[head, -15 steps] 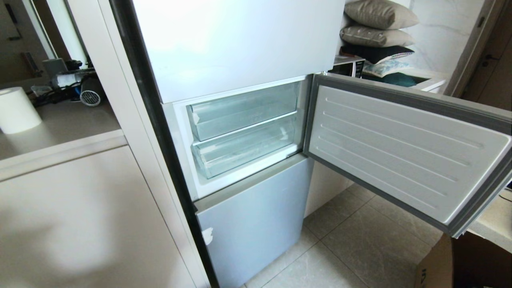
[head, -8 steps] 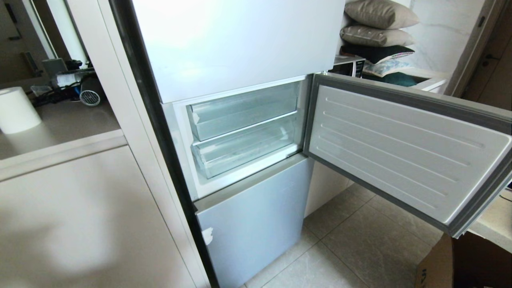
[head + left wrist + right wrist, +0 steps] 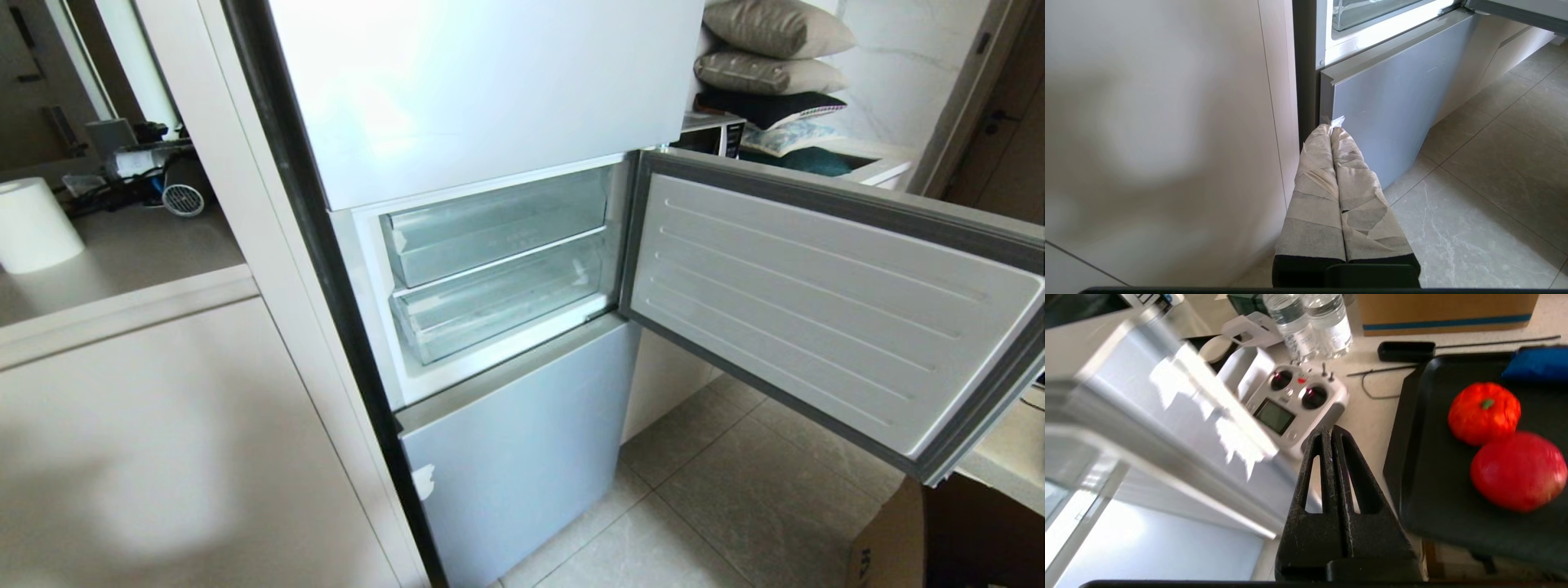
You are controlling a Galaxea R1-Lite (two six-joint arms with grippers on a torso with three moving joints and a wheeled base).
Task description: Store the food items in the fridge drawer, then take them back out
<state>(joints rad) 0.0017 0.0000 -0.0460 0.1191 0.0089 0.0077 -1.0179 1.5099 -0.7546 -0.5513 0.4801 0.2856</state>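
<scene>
Head view: fridge door (image 3: 824, 310) hanging open at right, exposing fridge drawer (image 3: 498, 306) mid-frame, pushed in, ready for loading.

Left wrist view: left gripper (image 3: 1332, 130) pressed closed, idling low near the lowest panel (image 3: 1384, 102).

Right wrist view: right gripper (image 3: 1330, 435) closed, empty, lingering beside black tray (image 3: 1412, 457); orange-red fruit (image 3: 1484, 414) touching deeper red fruit (image 3: 1519, 471) at right, awaiting pickup.

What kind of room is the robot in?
Probably a home kitchen. There is a tall fridge with its middle door open, a countertop beside it, and a tiled floor.
</scene>
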